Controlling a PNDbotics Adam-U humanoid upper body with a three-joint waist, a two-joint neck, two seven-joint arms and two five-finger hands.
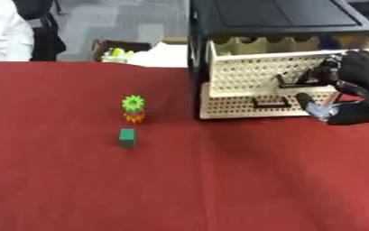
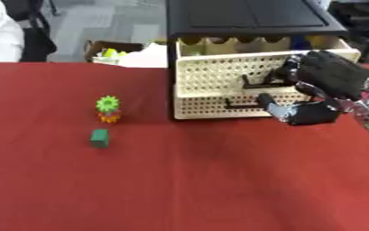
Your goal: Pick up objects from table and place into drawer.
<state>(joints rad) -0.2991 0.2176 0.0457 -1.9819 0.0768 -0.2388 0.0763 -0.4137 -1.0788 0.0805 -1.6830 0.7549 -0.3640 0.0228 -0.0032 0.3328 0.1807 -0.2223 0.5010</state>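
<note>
Nearest me the green block (image 1: 126, 137) waits untouched while my right hand (image 2: 323, 85) curls on the upper drawer's handle (image 2: 258, 82), presumably to open it.

A green gear (image 1: 133, 103) sits stacked on an orange gear (image 1: 134, 117); a green block (image 1: 127, 137) lies just nearer. The perforated drawer (image 1: 266, 74) stands pulled out, far right.

My right hand (image 2: 323, 85) is up against the front of the drawer unit (image 2: 250, 67), which stands on the table (image 1: 219, 180). Well off to its left lie a gear-shaped toy (image 1: 133, 108) and, just nearer me, a small block (image 1: 127, 138).
</note>
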